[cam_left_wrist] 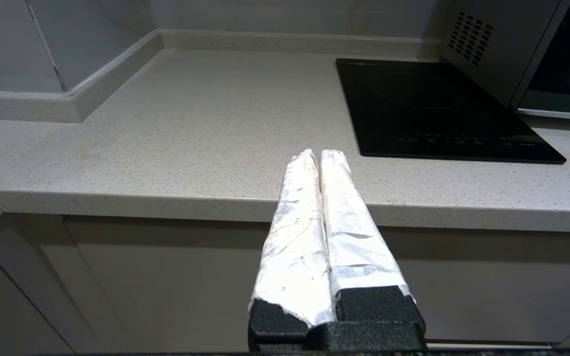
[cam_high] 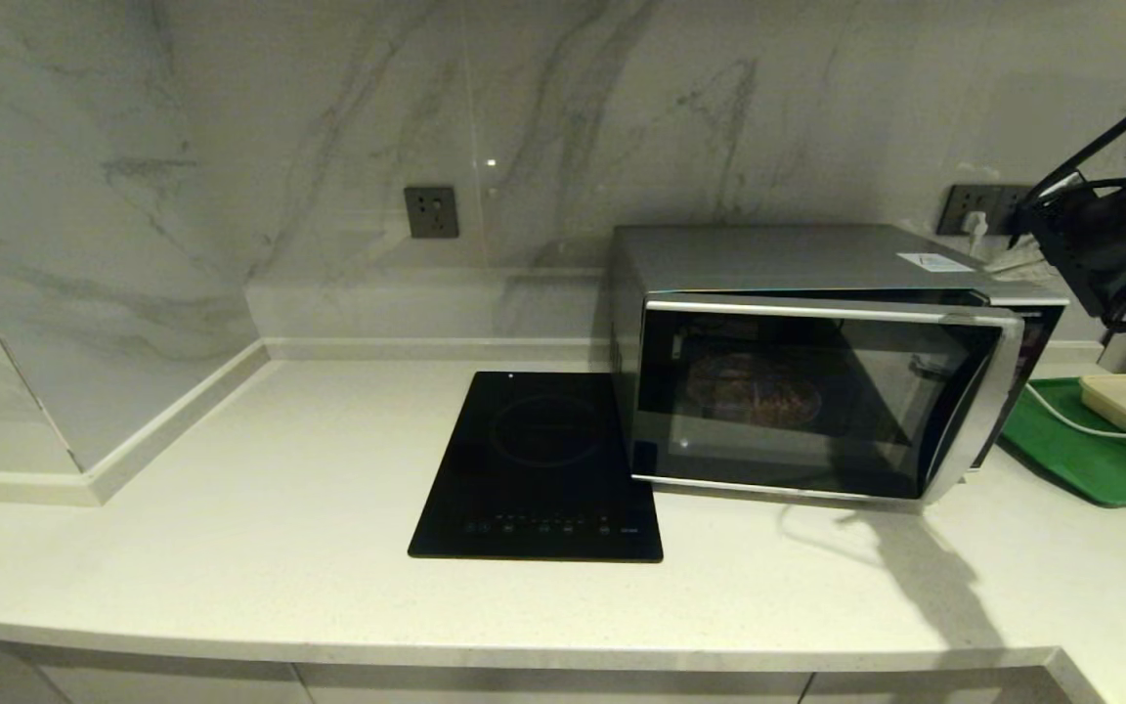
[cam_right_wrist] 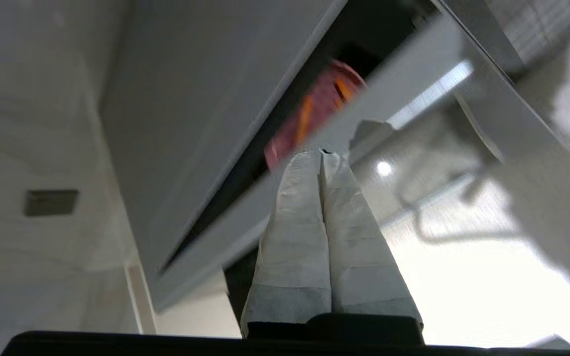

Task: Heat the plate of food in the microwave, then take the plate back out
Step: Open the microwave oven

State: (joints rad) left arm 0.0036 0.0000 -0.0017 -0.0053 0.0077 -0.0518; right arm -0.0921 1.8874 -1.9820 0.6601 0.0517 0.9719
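Plate inside the microwave, door ajar

The round lavender plate of orange fries (cam_high: 754, 389) sits inside the silver-grey, dark-glass-doored microwave (cam_high: 817, 362), whose door stands slightly open.

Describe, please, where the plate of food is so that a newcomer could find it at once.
Find the silver microwave standing on the pale counter, right of the flat black cooktop. Behind its dark glass door, which is slightly ajar, sits the plate of food. It is the only round dish here; the green tray beside the microwave is rectangular.
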